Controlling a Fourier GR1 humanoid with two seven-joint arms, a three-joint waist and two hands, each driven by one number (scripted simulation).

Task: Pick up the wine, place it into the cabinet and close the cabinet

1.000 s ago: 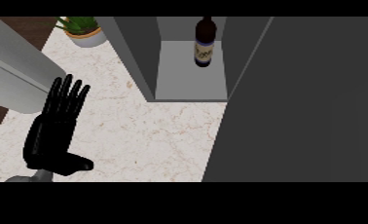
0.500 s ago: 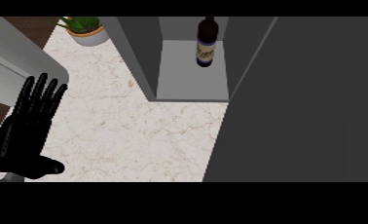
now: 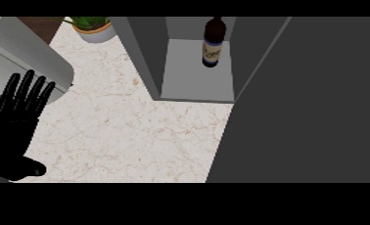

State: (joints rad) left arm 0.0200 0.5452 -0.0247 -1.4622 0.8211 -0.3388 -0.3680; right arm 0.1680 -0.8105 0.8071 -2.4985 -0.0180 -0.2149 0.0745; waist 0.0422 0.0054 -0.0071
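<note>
Wine bottle (image 3: 212, 43) is shown upright inside the cabinet (image 3: 194, 81), whose door (image 3: 303, 101) is left open; left hand (image 3: 19, 130) is held flat, fingers straight.

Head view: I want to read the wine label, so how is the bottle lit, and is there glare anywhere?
In the head view the wine bottle stands dark against the pale cabinet shelf, its label a light patch I cannot read; the cabinet door at right is flat dark grey; the counter is evenly lit, no glare; the left hand is a black silhouette.
</note>
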